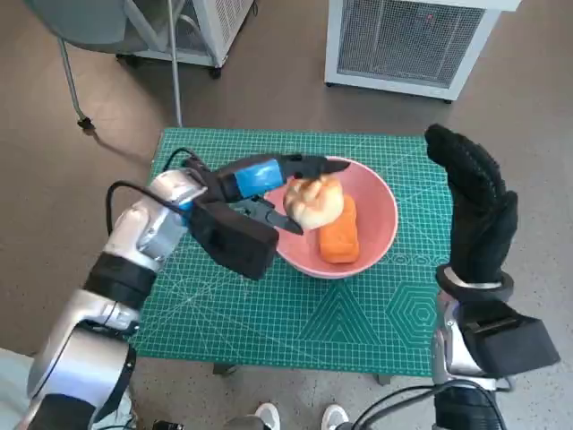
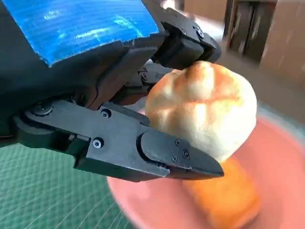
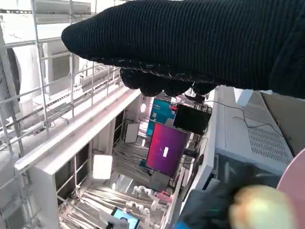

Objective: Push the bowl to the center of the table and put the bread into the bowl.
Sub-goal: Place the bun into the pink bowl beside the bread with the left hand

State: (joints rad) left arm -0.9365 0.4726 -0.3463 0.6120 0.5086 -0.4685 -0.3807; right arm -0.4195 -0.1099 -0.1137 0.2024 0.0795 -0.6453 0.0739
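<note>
Bread roll [image 1: 313,202] gripped in left hand [image 1: 260,184], held over pink bowl [image 1: 380,215] near table [image 1: 358,331] middle. Orange loaf [image 1: 340,237] lies in bowl. Right hand [image 1: 474,210] raised, open, empty. No legible writing.

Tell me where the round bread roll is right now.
In the head view the round bread roll is held by the left hand over the pink bowl, just above an orange piece lying inside.

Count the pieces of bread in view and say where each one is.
2. A round pale bun is held by the left hand over the pink bowl. An orange loaf lies inside the bowl, under the bun. The bun may hide more.
</note>
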